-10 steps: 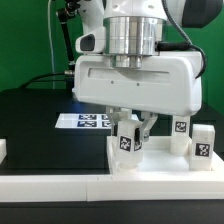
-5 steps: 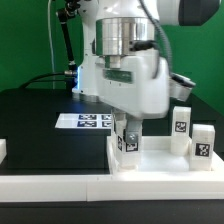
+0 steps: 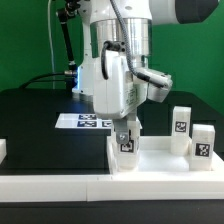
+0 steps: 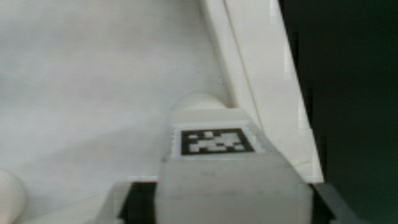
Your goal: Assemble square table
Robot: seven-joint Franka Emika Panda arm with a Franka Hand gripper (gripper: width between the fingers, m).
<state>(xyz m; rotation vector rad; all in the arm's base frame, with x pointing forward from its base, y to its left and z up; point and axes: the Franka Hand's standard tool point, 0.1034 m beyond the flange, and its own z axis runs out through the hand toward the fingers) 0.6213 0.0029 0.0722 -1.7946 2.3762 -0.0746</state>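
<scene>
Where the matte black table (image 3: 30, 115) met the white rim bars, the gripper (image 3: 127, 137) hung straight down, its dark fingers (image 4: 150, 203) clamped narrow on a small white block leg (image 3: 126, 144). That blocky leg, smooth plastic with a crisp black-and-white tag, stood upright on the glossy square panel (image 3: 160, 160), close to its raised rim (image 4: 263, 80). Two more tagged legs (image 3: 181, 126) (image 3: 203, 144) stood at the exterior view's right. The flat marker board (image 3: 82, 121) lay behind.

Two legs (image 3: 192, 135) block exterior view's right; black surface (image 3: 35, 120) left lies open.
</scene>
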